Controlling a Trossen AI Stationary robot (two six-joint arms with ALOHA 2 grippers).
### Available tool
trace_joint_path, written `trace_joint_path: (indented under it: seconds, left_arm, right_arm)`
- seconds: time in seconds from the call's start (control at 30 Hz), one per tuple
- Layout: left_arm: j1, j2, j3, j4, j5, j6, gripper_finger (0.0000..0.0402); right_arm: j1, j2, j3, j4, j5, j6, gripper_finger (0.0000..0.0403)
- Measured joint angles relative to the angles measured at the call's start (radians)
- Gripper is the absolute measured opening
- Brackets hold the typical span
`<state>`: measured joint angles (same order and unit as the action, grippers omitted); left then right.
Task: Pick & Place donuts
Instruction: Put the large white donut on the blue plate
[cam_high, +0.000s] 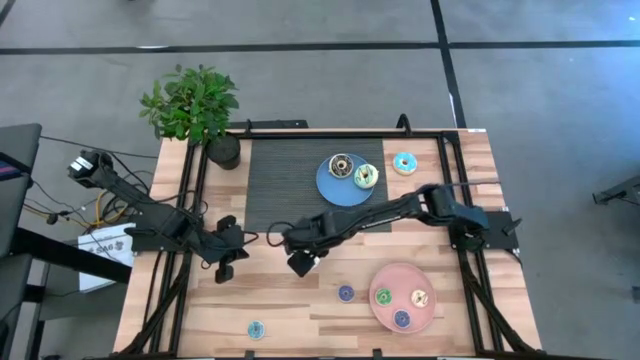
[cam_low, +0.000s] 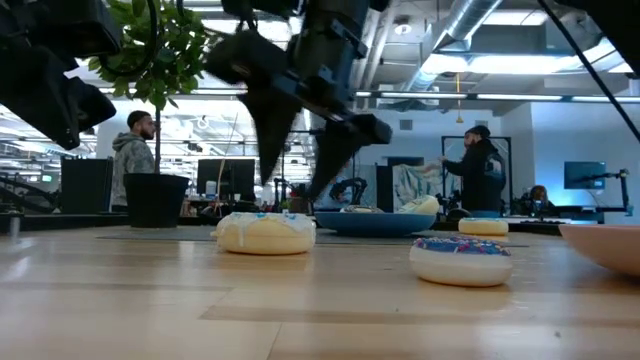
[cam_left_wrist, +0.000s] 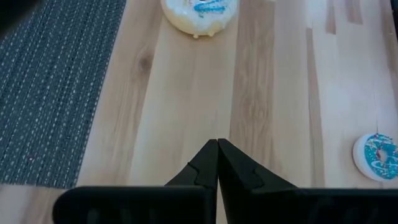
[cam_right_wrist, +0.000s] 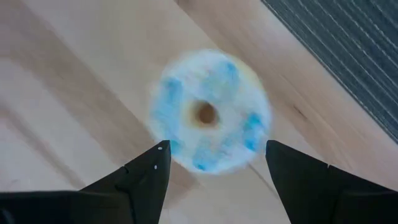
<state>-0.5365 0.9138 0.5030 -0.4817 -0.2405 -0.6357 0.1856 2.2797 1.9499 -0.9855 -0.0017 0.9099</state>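
Donut, white with blue streaks, lies on counter near mid-frame in high view, under right gripper; jaws spread wide either side, poised to straddle it. Left gripper waits mid-left, jaws clenched, empty.

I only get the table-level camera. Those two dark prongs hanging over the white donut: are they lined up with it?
Observer: Yes. The right wrist view shows the right gripper open, with a finger on each side of the white donut.
Visitor: What's on the blue plate behind it?
Observer: From above, the blue plate holds a dark brown donut and a white-green donut.
Visitor: And the other arm?
Observer: The left gripper is shut and empty, over bare wood near the dark mat.
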Motion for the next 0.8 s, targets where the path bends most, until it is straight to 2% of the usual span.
trace_joint_path:
  seconds: [0.27,0.5,0.57,0.8]
  left_arm:
    - [0.000,0.000,0.000,0.001,0.000,0.008,0.0000]
    - [0.000,0.000,0.000,0.001,0.007,0.007,0.0000]
    - [0.000,0.000,0.000,0.001,0.014,0.007,0.0000]
    - [0.000,0.000,0.000,0.001,0.026,0.003,0.0000]
  right_arm:
    - [-0.004,0.001,0.002,-0.002,0.092,0.008,0.0256]
    - [-0.015,0.043,-0.002,-0.007,0.053,-0.015,0.0256]
    - [-0.013,0.078,0.008,0.052,0.030,-0.024,0.0256]
    - [-0.010,0.108,0.005,0.048,0.027,0.003,0.0256]
